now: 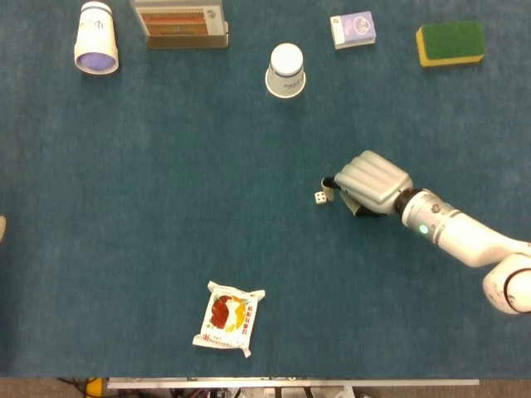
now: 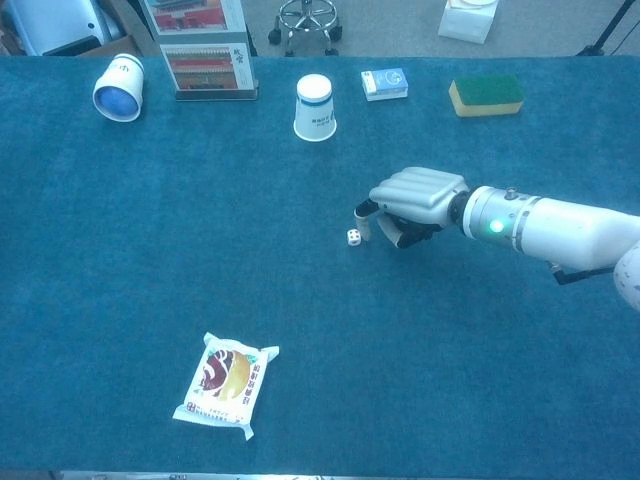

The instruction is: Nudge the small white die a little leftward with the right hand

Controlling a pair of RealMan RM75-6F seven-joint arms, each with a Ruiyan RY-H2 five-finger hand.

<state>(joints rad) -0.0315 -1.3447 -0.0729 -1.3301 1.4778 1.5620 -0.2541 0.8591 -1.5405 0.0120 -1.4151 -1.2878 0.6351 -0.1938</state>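
Observation:
The small white die (image 1: 319,196) lies on the blue table cloth near the middle; the chest view shows the die (image 2: 353,237) too. My right hand (image 1: 371,182) sits just to its right, low over the cloth, fingers curled in and holding nothing. One pale fingertip (image 1: 329,190) points down right beside the die, touching it or nearly so. From the chest view the right hand (image 2: 412,200) reaches in from the right, its fingertip (image 2: 362,229) at the die's right side. A bit of my left hand shows at the left edge of the head view.
An upside-down white paper cup (image 1: 286,70) stands behind the die. At the back lie a tipped cup (image 1: 95,37), a box (image 1: 180,25), a card pack (image 1: 353,29) and a sponge (image 1: 450,42). A snack packet (image 1: 228,317) lies front left.

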